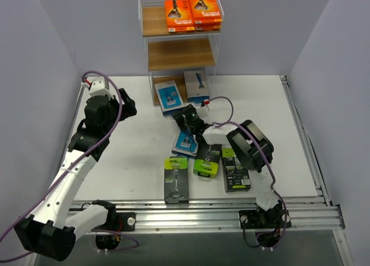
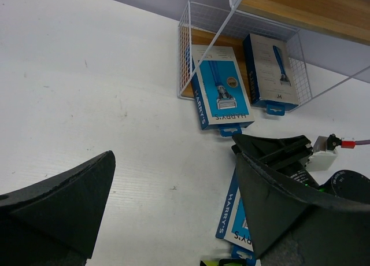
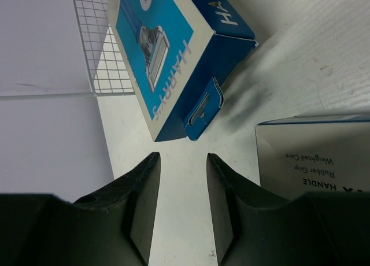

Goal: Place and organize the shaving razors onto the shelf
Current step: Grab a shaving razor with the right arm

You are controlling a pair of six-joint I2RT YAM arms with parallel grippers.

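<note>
The shelf (image 1: 180,56) stands at the back, with orange razor packs (image 1: 192,14) stacked on its fenced top tier. Two blue-and-white packs (image 1: 169,96) (image 1: 196,84) lie in the bottom tier, sticking out at the front. In the left wrist view they are the left one (image 2: 222,89) and the right one (image 2: 272,72). A third blue pack (image 1: 185,143) and three black-and-lime packs (image 1: 176,179) lie on the table. My right gripper (image 1: 184,117) (image 3: 183,157) is open and holds nothing, just short of the left blue pack (image 3: 173,58). Far to the left, my left gripper (image 1: 128,104) (image 2: 173,150) hovers wide open above bare table.
The middle shelf board (image 1: 181,54) carries nothing. Black-and-lime packs (image 1: 207,161) (image 1: 236,169) lie under my right arm near the front rail (image 1: 231,211). A pale pack back (image 3: 312,156) lies right of my right fingers. Grey walls enclose the table.
</note>
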